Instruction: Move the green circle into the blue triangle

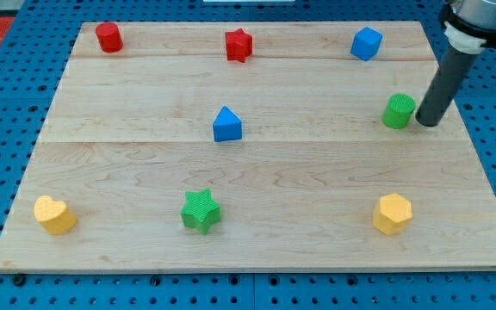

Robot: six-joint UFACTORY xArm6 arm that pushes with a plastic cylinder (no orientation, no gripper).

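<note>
My tip [425, 123] sits just right of the green circle [398, 111].

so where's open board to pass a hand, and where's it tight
Open: the stretch between blue triangle and green circle, and between green star and the yellow block at the view's right. Tight: my tip sits right beside the green circle.

No text, label, brand, number or sign can be read anywhere in the camera view: the wooden board [257, 172], the coloured blocks and the dark rod show only plain, unmarked surfaces.
</note>
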